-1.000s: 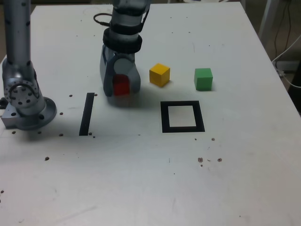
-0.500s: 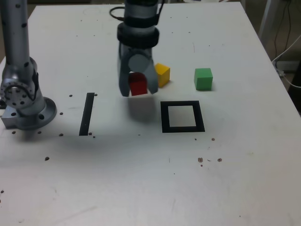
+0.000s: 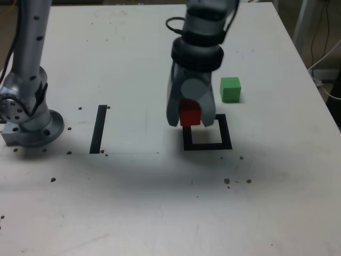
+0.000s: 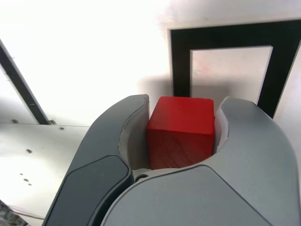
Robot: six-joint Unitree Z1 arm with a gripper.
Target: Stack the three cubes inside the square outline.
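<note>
My gripper [image 3: 190, 116] is shut on the red cube [image 3: 189, 114], held above the table over the left edge of the square outline [image 3: 224, 140] as the exterior view shows it. In the wrist view the red cube [image 4: 181, 130] sits squeezed between both grey fingers [image 4: 123, 141], with the square outline [image 4: 225, 40] just beyond it. The green cube [image 3: 230, 89] rests on the table behind the outline, toward the exterior view's right. The yellow cube is hidden behind the arm.
A straight black tape strip [image 3: 98, 128] lies at the exterior view's left, near the arm's base [image 3: 32, 125]. Small dark specks dot the white table [image 3: 160, 202]. Cables [image 3: 325, 58] hang past the table's right edge.
The gripper has lifted the red cube off the table and carried it to the exterior view's right, from beside the tape strip to the outline's left edge. The arm now covers the yellow cube.
</note>
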